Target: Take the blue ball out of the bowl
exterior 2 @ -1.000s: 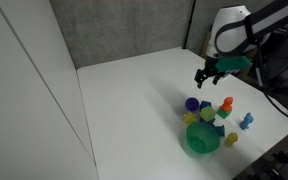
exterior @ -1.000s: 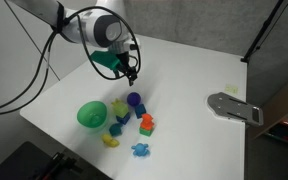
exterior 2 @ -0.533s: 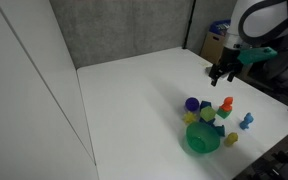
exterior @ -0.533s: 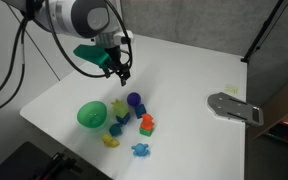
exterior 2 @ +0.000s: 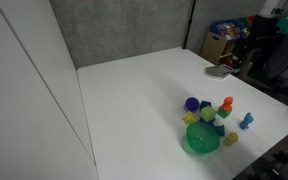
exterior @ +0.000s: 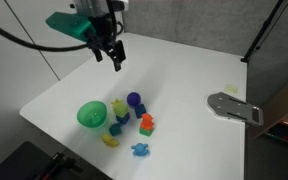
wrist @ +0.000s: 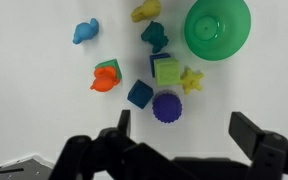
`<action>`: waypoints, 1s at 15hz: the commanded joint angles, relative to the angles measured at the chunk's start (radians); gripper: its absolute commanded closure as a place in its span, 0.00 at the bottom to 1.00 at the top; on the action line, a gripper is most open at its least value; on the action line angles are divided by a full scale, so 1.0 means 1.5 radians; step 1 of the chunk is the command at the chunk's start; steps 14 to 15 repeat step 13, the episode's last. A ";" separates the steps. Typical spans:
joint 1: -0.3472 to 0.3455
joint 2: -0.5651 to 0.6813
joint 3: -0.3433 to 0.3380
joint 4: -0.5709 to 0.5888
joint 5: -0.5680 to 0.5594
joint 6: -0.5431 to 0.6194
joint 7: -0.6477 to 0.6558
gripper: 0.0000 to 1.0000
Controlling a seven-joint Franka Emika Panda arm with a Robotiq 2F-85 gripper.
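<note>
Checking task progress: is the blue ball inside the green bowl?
No, in the wrist view the bowl is empty and the blue ball sits on the table beside a blue cube.

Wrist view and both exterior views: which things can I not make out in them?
- Wrist view: the top edge cuts off part of the bowl; the bottom edge cuts off the gripper behind its fingers.
- In an exterior view: the flat grey object is too small to identify.
</note>
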 commanded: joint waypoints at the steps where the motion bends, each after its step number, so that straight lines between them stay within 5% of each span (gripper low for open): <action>1: -0.015 -0.070 0.012 0.003 0.022 -0.060 -0.025 0.00; 15: -0.017 -0.105 0.023 0.007 0.027 -0.084 -0.011 0.00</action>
